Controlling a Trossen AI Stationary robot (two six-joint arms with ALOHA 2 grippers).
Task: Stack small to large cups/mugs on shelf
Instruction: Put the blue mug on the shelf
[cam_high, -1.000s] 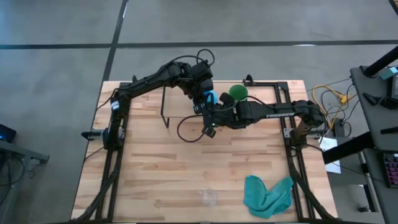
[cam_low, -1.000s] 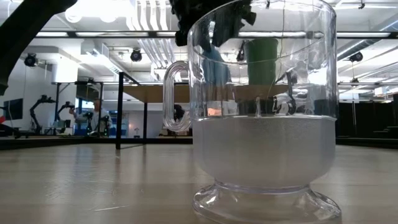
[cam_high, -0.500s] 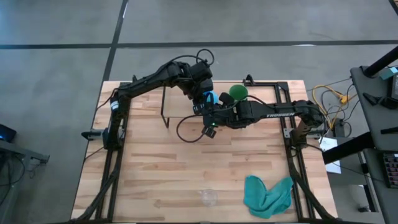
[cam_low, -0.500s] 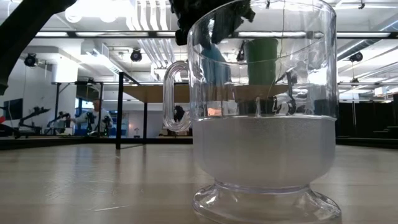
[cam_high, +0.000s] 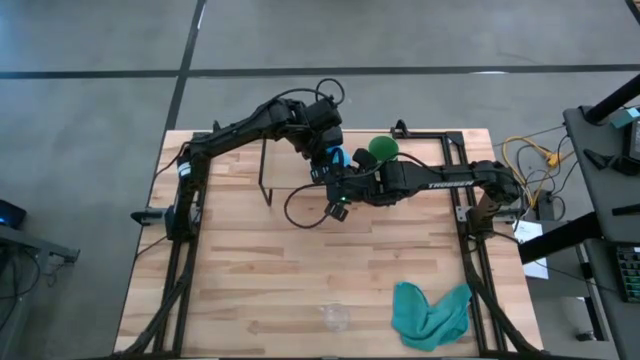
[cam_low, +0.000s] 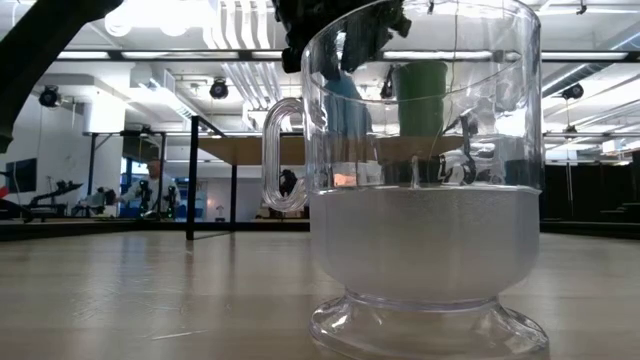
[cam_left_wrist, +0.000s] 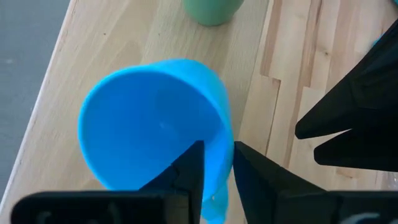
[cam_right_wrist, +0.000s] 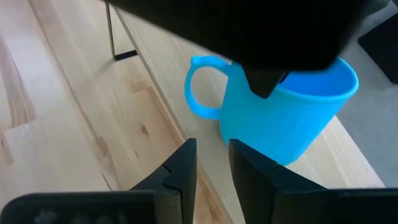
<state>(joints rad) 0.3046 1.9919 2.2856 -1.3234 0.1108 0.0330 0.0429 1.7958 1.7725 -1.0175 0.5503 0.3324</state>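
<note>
White lettering runs along the right arm's forearm in the high view, too small to read for certain. The blue mug (cam_left_wrist: 155, 124) is bright, smooth and open-topped, with a looped handle that shows in the right wrist view; it stands on the shelf (cam_high: 300, 165), a narrow light board on thin black wire legs in the upper middle of the high view. The left claw (cam_left_wrist: 214, 171) stands parted astride the mug's rim, one dark finger inside the wall and one outside. Just beside the mug on the same board stands the green cup (cam_high: 383, 148), a plain round vessel whose base shows at the top edge of the left wrist view. The right claw (cam_right_wrist: 211, 165) hovers near the mug on its handle side, fingers narrowly parted and gripping nothing. The glass cup (cam_low: 420, 170) is clear, footed, with a loop handle and a frosted lower half; it fills the centre of the low view and sits near the bottom edge of the high view, well apart from the shelf. A crumpled teal cloth (cam_high: 432, 314) lies just right of it, at the lower right. The tabletop (cam_high: 250, 270) is pale butcher-block planking framed by black rails. Around it is grey concrete floor; the low view shows a hall with ceiling lamps, ducts and other benches.
</note>
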